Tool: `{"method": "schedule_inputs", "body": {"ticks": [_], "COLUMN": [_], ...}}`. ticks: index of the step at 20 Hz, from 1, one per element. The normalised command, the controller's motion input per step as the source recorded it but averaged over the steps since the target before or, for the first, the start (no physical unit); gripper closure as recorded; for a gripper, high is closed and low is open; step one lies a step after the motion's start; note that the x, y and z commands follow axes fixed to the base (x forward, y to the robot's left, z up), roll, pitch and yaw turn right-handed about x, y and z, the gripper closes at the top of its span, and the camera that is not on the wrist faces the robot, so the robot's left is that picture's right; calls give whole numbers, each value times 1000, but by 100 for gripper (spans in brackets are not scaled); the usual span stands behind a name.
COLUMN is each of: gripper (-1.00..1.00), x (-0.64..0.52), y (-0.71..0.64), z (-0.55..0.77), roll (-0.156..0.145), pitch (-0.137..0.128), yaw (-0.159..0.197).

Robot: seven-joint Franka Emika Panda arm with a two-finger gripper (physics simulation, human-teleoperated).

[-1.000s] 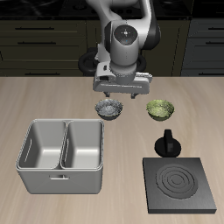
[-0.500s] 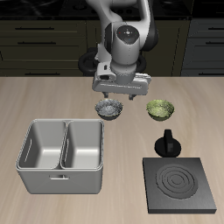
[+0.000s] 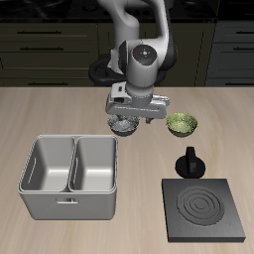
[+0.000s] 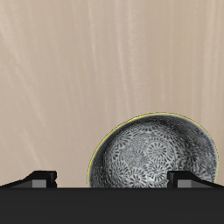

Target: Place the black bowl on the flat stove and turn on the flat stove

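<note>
Black bowl [image 3: 123,125] near table's [image 3: 40,109] back edge, gripper [image 3: 127,121] hovering over it with fingers apart — reach step; next: lower, straddle rim, clamp.

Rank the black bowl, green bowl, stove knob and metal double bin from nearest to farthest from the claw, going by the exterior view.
1. Black bowl: directly under the claw.
2. Green bowl: beside the black bowl.
3. Stove knob: nearer the table's front edge, at the stove's back.
4. Metal double bin: near the front; close to the knob's distance, hard to call.
</note>
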Motion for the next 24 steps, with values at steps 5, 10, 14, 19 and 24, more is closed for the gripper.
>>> {"method": "schedule_inputs", "body": {"ticks": [5,10,14,19,24], "gripper": [-100,-100,100,100,100], "x": [-61,-34,-89,-39,-83], "y": [-19,44,56,47,-73], "z": [-264,-215,-97,155,180], "roll": [-25,23,69,18,-11], "pitch": [28,54,46,-35,-37], "yaw": [-32,-60,-121,-18,-18]}}
